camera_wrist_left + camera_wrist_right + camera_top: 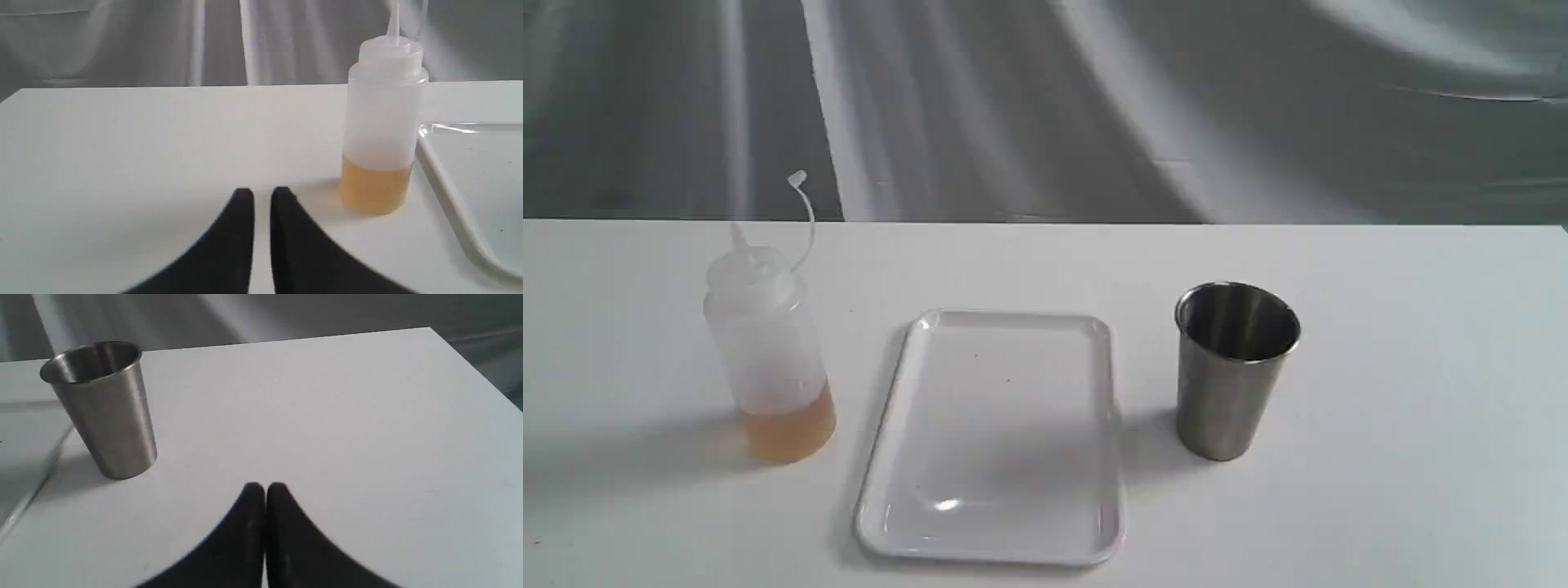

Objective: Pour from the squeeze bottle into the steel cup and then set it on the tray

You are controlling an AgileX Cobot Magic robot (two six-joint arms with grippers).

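Note:
The squeeze bottle (768,351) stands upright on the left of the white table, amber liquid in its bottom part, its cap hanging on a curved tether. The white tray (996,433) lies flat in the middle with nothing on it. To its right stands the steel cup (1235,367), upright. In the left wrist view my left gripper (262,194) hovers over bare table short of the bottle (382,122), its fingers all but together and holding nothing. My right gripper (265,488) is shut and empty, with the cup (102,408) ahead and off to one side. Neither gripper appears in the exterior view.
A grey draped cloth hangs behind the table's far edge. The tray's rim (449,192) lies close beside the bottle, and its edge (24,457) runs near the cup. The table's right corner (429,330) shows in the right wrist view.

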